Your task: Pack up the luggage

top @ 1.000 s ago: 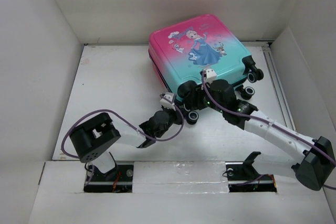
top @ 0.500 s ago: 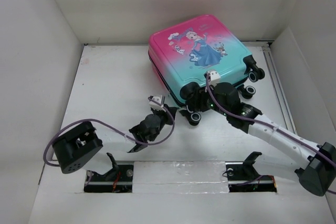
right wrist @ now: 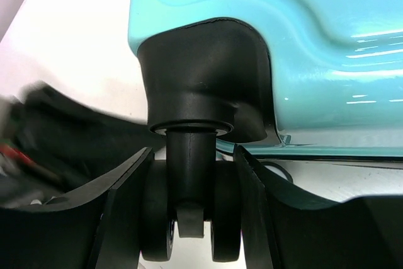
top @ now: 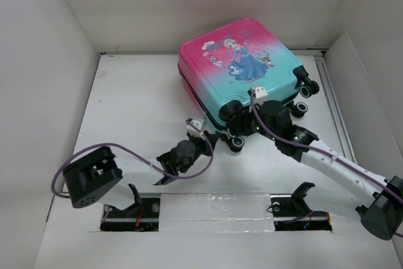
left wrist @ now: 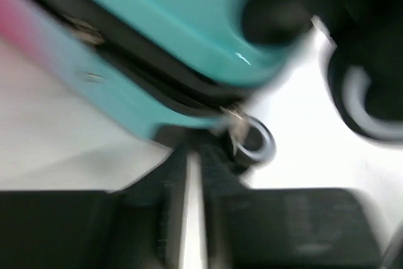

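The luggage (top: 242,61) lies closed and flat at the back right of the table, pink-to-teal with a princess print. My right gripper (top: 237,129) is at its near teal edge. In the right wrist view the gripper (right wrist: 194,153) is shut on a black twin caster wheel (right wrist: 160,218) under the teal shell (right wrist: 315,48). My left gripper (top: 208,135) is at the near left corner. The left wrist view is blurred: the fingers (left wrist: 194,155) are nearly together, just below the black zipper seam (left wrist: 157,74). A grey-rimmed caster wheel (left wrist: 259,143) lies beside the right fingertip.
White walls enclose the table on three sides. Two more suitcase wheels (top: 297,110) stick out at the right end, near the right wall. A raised white ledge (top: 214,203) runs along the near edge above the arm bases.
The left arm's elbow dropped low to the left. The left gripper drew back from the suitcase corner, then edged toward it again. The right gripper shifted slightly toward me, still on the wheel.
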Available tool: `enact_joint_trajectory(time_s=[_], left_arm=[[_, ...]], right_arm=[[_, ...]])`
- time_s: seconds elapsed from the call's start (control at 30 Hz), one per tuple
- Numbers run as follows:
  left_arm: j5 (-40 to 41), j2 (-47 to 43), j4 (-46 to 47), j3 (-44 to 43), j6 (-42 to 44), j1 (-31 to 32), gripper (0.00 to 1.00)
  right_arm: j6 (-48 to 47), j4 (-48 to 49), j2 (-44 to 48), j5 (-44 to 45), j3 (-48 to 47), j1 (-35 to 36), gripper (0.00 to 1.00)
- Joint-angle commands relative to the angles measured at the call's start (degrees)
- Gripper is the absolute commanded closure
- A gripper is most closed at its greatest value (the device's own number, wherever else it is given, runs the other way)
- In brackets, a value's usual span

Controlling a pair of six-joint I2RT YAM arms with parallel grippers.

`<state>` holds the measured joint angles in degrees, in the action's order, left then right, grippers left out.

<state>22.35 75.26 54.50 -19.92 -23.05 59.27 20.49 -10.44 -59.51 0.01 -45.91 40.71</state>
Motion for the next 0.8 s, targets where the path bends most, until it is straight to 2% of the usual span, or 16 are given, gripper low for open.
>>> enact_joint_trajectory(time_s=[0.0, 0.07, 0.1, 0.2, 0.33, 0.43, 0.57, 0.77], left_arm=[[-4.43, 5.93, 6.11, -3.63, 3.45, 5.67, 0.86], [-2.06, 8.22, 8.42, -4.33, 2.4, 6.48, 0.69], [-0.74, 10.06, 9.3, -5.03, 1.52, 7.09, 0.55], [3.3, 12.97, 12.73, -6.52, 0.81, 7.09, 0.43], [7.71, 15.6, 11.68, -10.57, 3.27, 7.09, 0.35], [13.22, 18.67, 12.3, -13.29, 3.98, 7.09, 0.33], [16.76, 23.15, 18.96, -14.71, 5.21, 7.09, 0.32], [26.93, 26.77, 25.99, -16.64, 5.9, 7.09, 0.51]], right_arm=[[-0.98, -1.35, -0.61, -0.71, -0.84, -1.42, 1.0], [-0.98, -0.73, -1.66, -2.9, -0.85, -1.42, 1.0], [-0.98, -0.73, -1.67, -3.69, -1.54, -1.42, 1.0], [-0.98, -0.2, -3.07, -6.59, -2.08, -1.42, 1.0], [-0.98, 1.03, -3.07, -7.66, -2.08, -0.89, 1.0], [-0.98, 1.73, -3.07, -8.88, -2.08, -0.37, 1.0], [-0.98, 2.34, -1.85, -10.21, -1.03, -0.37, 1.0], [-0.45, 2.87, -0.17, -13.45, 0.2, 0.16, 1.0]])
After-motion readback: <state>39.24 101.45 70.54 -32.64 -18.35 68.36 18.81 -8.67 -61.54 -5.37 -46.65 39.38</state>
